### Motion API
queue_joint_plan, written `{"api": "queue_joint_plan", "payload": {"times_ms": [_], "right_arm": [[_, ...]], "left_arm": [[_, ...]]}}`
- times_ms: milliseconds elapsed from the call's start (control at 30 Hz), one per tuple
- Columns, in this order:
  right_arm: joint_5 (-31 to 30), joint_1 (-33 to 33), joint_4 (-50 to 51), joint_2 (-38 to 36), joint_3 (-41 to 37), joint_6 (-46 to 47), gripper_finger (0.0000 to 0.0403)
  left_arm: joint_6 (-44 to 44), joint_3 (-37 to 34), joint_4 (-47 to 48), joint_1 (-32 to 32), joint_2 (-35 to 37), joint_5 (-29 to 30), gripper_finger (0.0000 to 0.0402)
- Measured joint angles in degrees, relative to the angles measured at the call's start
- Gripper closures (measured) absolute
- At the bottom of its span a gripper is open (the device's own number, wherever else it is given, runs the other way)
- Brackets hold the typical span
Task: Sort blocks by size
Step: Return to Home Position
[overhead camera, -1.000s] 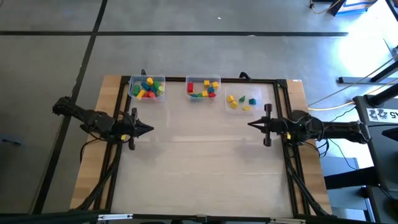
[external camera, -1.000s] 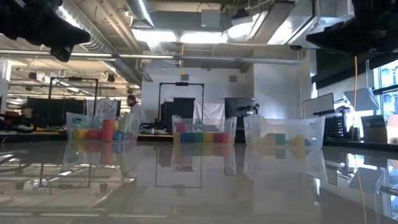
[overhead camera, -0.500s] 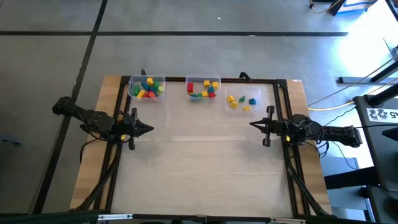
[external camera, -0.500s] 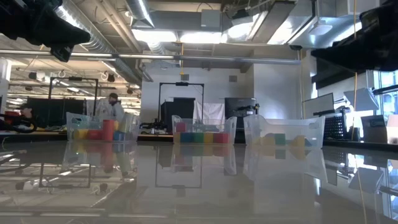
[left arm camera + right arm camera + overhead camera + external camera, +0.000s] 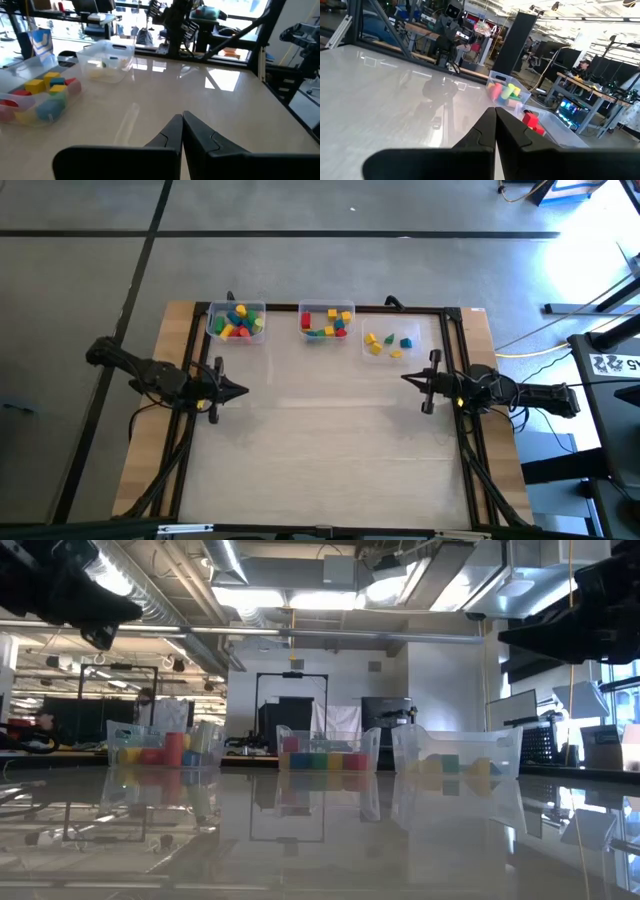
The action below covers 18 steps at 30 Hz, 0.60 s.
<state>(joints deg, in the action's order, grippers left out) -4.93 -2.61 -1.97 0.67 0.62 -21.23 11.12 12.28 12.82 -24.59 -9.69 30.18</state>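
Blocks (image 5: 238,320) all in 3 bins (image 5: 412,352); left gripper (image 5: 240,390) and right gripper (image 5: 405,378) closed, empty, parked at surface (image 5: 320,450) sides: sorting looks done.

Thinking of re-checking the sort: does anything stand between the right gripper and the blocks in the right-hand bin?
Nothing visible does. The table between the right gripper and the right bin is bare; the blocks lie inside, behind only its clear wall. The left gripper waits at the table's left.

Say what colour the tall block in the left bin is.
Red; the block shows best in low view.
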Motion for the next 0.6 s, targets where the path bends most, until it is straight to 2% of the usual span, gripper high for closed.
{"api": "queue_joint_plan", "payload": {"times_ms": [200,400,600], "right_arm": [[0.00,0.00,0.01,0.04,-0.04,0.00,0.0393],[0.00,0.00,0.07,0.04,-0.11,-0.02,0.0393],[0.00,0.00,0.10,0.04,-0.13,-0.04,0.0393]], "left_arm": [[-1.28,-3.13,-1.01,1.59,4.03,3.22,0.0396],[-4.91,-4.42,-1.59,5.67,9.14,3.49,0.0396],[-6.80,-4.60,-1.41,10.88,9.48,3.59,0.0396]]}}
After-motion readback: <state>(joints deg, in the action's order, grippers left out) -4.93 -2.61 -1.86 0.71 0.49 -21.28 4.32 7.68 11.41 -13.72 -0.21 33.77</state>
